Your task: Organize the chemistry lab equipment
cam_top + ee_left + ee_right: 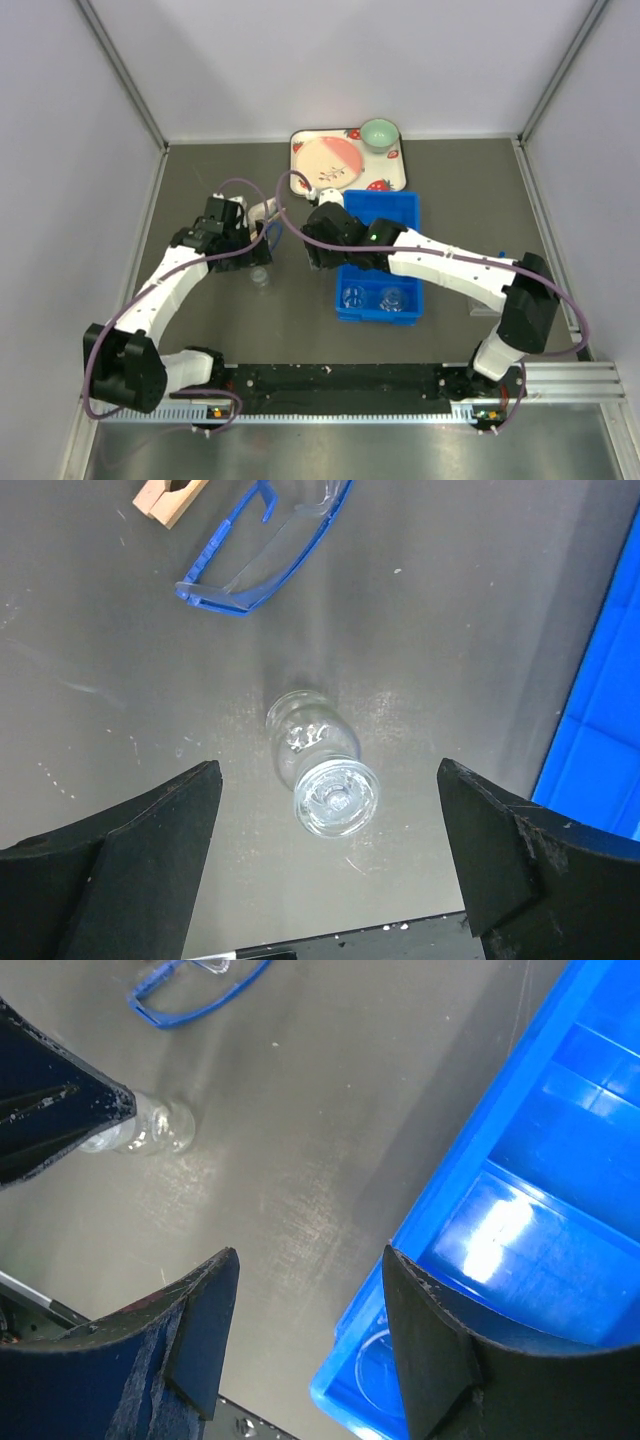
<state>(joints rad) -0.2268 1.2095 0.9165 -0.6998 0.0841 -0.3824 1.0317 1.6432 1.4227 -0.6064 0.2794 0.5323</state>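
A small clear glass flask [320,765] stands on the dark table, also seen in the top view [260,277] and the right wrist view [150,1130]. My left gripper [330,850] is open, hovering above the flask, which sits between and just ahead of its fingers. My right gripper [310,1330] is open and empty over the left rim of the blue bin [540,1210]. Two clear glass pieces [352,296] [392,297] lie in the bin's near compartment. Tubes and rack are out of view.
Blue-framed clear safety glasses [265,550] and a wooden clip [170,498] lie beyond the flask. The strawberry-print tray [395,178] with pink plate and green bowl [379,133] sits at the back. The bin's edge [600,710] is to the flask's right.
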